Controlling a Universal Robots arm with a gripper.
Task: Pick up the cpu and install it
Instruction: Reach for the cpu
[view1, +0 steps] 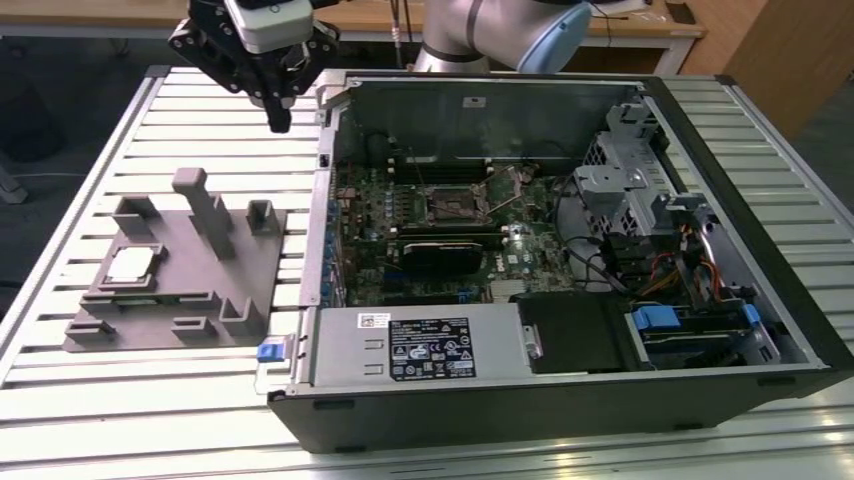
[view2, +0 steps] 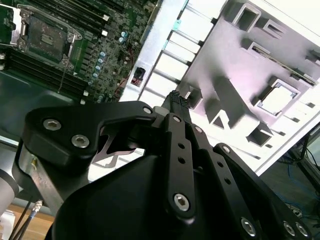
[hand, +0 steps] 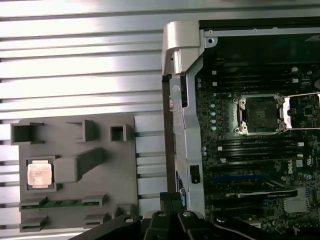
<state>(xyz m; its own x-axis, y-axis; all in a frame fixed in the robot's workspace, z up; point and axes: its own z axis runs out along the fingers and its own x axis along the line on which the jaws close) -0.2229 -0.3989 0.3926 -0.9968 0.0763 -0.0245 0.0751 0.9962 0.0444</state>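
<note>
The task is sitting at its start: nothing is being carried, and neither the pick-up nor the installation is done.

At the exterior view's left, the cpu (view1: 130, 265) is lying flat, silvery top up, in a recess of the grey holder (view1: 200, 290), which is resting on the slatted worktop (view1: 80, 150). The first wrist view is showing the cpu (hand: 39, 175) seated in that same recess.

Moving right, the hand (view1: 278, 122) is hanging above the worktop past the holder's far edge, close to a corner of the computer case (view1: 534, 420). It is well apart from the cpu and is touching nothing. Its fingers are apparently clenched together on nothing, although the tips are showing small in the exterior view.

Further right, the case is lying open with the motherboard (view1: 360, 230) exposed. The socket (view1: 447, 205) is holding no chip, so both the grasp and the seating are left to do.
</note>
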